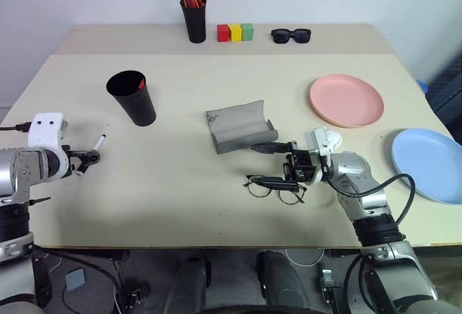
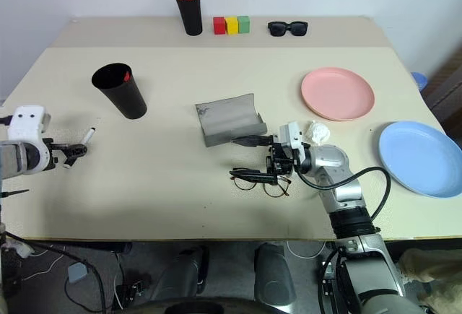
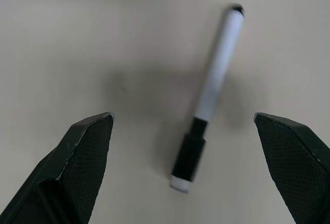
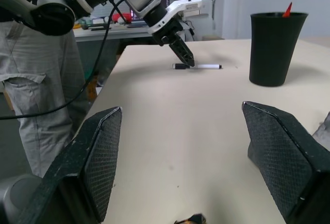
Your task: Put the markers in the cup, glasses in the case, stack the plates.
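Note:
A white marker (image 1: 97, 143) with black ends lies on the table near its left edge. My left gripper (image 1: 85, 160) is open just in front of it, and the marker (image 3: 216, 69) lies between the fingers without touching them. A red marker (image 1: 141, 81) stands tip-up in the black cup (image 1: 132, 99). The wire-framed glasses (image 1: 274, 186) lie on the table under my right gripper (image 1: 268, 164), which is open and points left. The grey case (image 1: 240, 126) lies open just behind it. The pink plate (image 1: 346, 100) and blue plate (image 1: 429, 164) sit apart at the right.
At the back edge stand a black pen holder (image 1: 193, 19) with orange-red pens, three coloured blocks (image 1: 235, 32) and black sunglasses (image 1: 291, 35). The blue plate lies close to the table's right edge.

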Available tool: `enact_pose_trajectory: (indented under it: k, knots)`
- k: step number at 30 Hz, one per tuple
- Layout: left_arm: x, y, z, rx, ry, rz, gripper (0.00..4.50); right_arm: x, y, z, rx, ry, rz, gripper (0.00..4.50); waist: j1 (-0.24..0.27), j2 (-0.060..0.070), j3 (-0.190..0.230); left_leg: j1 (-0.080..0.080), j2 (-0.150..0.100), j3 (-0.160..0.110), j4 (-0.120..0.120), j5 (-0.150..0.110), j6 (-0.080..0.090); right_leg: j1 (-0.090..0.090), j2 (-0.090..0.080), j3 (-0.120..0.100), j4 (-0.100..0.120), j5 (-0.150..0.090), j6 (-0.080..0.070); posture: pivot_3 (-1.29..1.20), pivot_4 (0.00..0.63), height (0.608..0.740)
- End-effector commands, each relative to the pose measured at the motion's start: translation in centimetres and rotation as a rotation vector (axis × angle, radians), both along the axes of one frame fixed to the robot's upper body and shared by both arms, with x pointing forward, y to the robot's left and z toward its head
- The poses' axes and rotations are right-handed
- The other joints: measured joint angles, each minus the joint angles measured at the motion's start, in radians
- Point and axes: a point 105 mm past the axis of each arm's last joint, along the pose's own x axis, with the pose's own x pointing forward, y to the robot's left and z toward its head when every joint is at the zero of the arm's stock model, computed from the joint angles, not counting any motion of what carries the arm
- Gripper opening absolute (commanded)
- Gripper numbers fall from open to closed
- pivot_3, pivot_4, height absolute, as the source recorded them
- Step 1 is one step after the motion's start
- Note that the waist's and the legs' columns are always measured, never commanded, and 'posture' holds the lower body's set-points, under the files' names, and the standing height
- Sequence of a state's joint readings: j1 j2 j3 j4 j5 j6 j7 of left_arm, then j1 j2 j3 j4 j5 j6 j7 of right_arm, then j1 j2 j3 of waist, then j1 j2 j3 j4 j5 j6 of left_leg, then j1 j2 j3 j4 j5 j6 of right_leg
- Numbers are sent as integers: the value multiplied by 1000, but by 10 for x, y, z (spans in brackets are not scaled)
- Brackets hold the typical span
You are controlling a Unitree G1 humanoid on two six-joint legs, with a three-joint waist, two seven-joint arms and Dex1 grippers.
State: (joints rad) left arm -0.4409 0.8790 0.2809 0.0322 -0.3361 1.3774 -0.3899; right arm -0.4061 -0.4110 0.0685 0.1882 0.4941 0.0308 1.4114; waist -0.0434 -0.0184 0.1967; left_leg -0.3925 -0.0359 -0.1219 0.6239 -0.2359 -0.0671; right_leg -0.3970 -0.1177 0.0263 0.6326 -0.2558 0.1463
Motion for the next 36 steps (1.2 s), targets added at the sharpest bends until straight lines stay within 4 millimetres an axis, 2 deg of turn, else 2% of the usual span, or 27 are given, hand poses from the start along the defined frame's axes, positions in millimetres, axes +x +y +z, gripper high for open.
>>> enact_pose_trajectory:
  k: [1,2,9,15,16,19,20,22,25,27,28,30,32,36]
  knots:
    - [-1,7,-4,42,42,-28,3963,-2,-2,9,19,-48,-13,3802,0,0,0,0,0,0,-1,0,0,0,0,0,0,0,0,0,150,740]
    - [-2,8,-6,50,52,-34,3670,-2,-3,10,20,-48,-17,3802,0,0,0,0,0,0,-1,0,-1,0,0,0,0,0,0,0,150,740]
    - [0,0,-10,51,66,-85,57,-3,-7,9,17,-47,-37,3802,-2,1,0,1,0,0,-3,1,-2,0,0,0,0,0,-1,0,150,740]
    - [-6,-15,-10,47,70,-159,17,-1,-10,8,13,-45,-45,3802,-1,1,0,1,0,0,-3,1,-2,0,0,0,0,0,0,0,150,740]
    - [-7,-25,-8,40,55,-213,17,-1,-10,8,12,-45,-48,3802,-1,1,0,1,0,0,-3,1,-2,0,0,0,0,0,0,0,150,740]
    - [-28,-89,-3,-10,21,-553,17,0,-12,7,10,-46,-58,3802,0,1,0,1,0,1,-3,1,-2,-1,-1,0,-1,0,-1,0,150,740]
    - [-36,-103,-2,-20,19,-633,17,1,-12,7,10,-46,-60,3802,3,0,0,0,0,1,-3,1,-2,0,-1,0,-1,0,-1,0,150,740]
    - [-44,-118,-2,-9,14,-725,17,1,-12,7,10,-47,-64,3802,6,0,0,0,0,1,-3,1,-2,0,-1,0,-2,0,-1,0,150,740]
    - [-22,-139,25,102,-235,-805,17,4,-13,9,13,-53,-80,3802,7,1,0,1,1,0,-3,2,-3,-1,0,0,-1,0,-2,0,150,740]
    - [-1,-150,53,186,-488,-809,17,5,-12,11,16,-57,-89,3802,12,1,0,1,1,0,-3,2,-4,0,0,0,-2,1,-2,0,150,740]
    - [10,-152,67,213,-598,-758,17,6,-12,11,19,-60,-94,3802,13,0,0,1,1,0,-2,2,-4,1,0,0,-2,1,-2,0,150,740]
    - [27,-152,91,248,-774,-650,17,7,-11,12,22,-63,-102,3802,25,0,0,1,0,1,-1,2,-4,1,0,0,-3,1,-2,0,150,740]
    - [35,-150,109,283,-920,-572,17,7,-11,13,23,-65,-106,3802,25,0,0,0,0,0,-1,2,-4,1,0,0,-3,1,-2,0,150,740]
    - [57,-135,125,346,-1077,-332,17,9,-11,14,26,-71,-120,3802,29,0,0,0,0,1,-2,2,-3,0,0,0,-2,1,-2,0,150,740]
